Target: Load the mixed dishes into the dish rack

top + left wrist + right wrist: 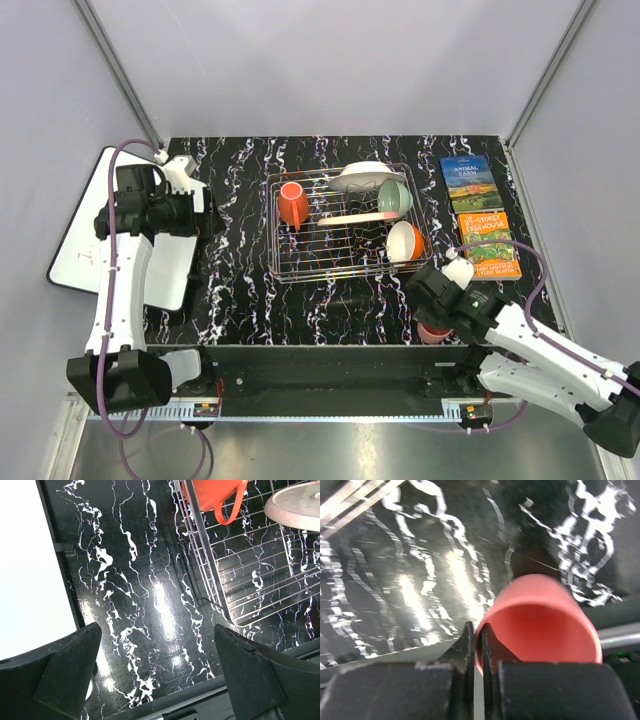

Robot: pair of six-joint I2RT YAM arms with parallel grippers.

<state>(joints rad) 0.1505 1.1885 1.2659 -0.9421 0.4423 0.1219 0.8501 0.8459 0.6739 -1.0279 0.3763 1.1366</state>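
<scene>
Pink handleless cup point(540, 620) pinched by the rim in my right hand point(477, 636), my left hand point(157, 635) spread wide above the bench point(130, 580), dish rack point(202, 545) beside it

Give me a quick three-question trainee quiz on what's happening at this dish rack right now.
1. True or false: the left hand is open and empty.
2. The right hand grips the pink cup: A by its rim; B around its body; C not at all.
3. Which dish sits at the left end of the dish rack?
Key: 1 true; 2 A; 3 the orange-red mug.
</scene>
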